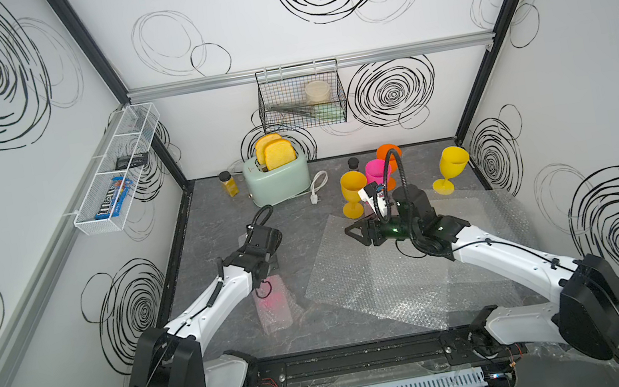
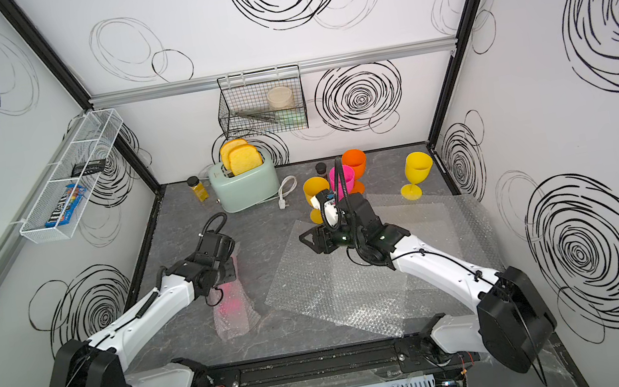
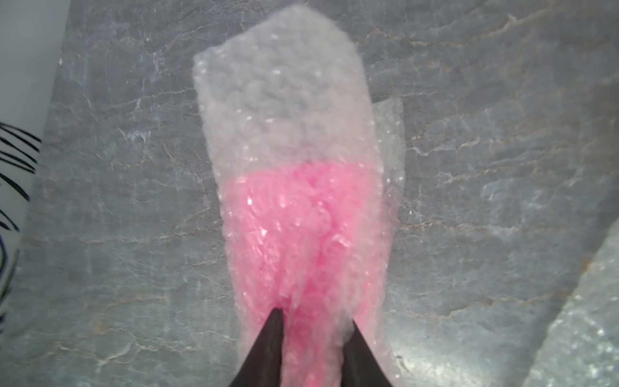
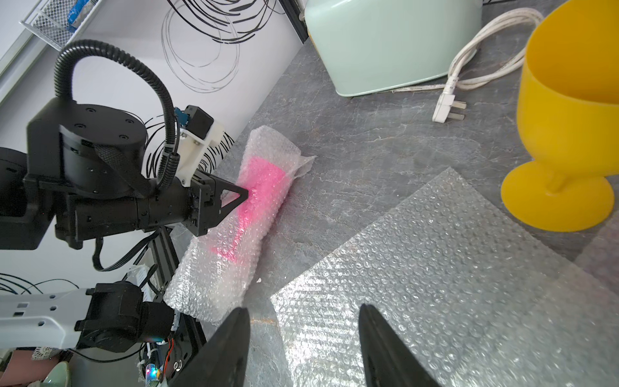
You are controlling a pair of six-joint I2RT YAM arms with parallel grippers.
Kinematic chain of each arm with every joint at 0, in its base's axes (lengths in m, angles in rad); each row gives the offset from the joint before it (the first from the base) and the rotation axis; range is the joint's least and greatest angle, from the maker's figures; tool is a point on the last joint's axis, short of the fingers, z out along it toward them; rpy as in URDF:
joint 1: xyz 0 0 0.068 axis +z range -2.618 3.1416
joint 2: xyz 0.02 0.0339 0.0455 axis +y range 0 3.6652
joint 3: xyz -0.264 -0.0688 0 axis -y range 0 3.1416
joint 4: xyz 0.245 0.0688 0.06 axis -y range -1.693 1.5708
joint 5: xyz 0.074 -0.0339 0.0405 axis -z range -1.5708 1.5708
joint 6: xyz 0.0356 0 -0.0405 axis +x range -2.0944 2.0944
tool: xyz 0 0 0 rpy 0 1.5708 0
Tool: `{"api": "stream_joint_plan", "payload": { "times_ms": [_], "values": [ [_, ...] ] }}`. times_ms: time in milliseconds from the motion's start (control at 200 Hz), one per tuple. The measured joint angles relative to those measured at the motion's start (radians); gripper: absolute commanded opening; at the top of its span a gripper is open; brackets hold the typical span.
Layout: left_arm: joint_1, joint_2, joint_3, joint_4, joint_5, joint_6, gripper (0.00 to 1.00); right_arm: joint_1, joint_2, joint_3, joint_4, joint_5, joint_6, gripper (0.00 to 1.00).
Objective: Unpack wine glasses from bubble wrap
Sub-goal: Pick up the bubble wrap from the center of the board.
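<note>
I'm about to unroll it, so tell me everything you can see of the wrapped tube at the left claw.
The tube is clear bubble wrap rolled around a pink glass, which shows through as a blurred pink shape, wide at one end and narrowing. It is held on its side just above the grey table, toward the left wall. Both ends are empty wrap, one with a loose flap. The left claw pinches it where the pink narrows.
</note>
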Motion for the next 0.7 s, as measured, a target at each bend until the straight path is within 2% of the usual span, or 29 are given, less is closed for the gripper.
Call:
{"api": "stream_joint_plan", "payload": {
  "times_ms": [280, 440, 566, 701],
  "values": [
    [-0.006, -0.025, 0.000, -0.002, 0.019, 0.006, 0.05, 0.001, 0.002, 0.000, 0.001, -0.002, 0.000, 0.57],
    [-0.021, -0.052, 0.019, -0.054, 0.060, 0.010, 0.05, 0.001, 0.007, 0.000, 0.002, -0.003, 0.000, 0.57],
    [-0.040, -0.086, 0.088, -0.108, 0.095, 0.013, 0.05, 0.001, 0.019, 0.001, 0.002, -0.006, 0.000, 0.57],
    [-0.066, -0.135, 0.161, -0.100, 0.183, 0.015, 0.06, 0.001, 0.021, 0.002, 0.001, -0.005, -0.005, 0.57]
  ]
}}
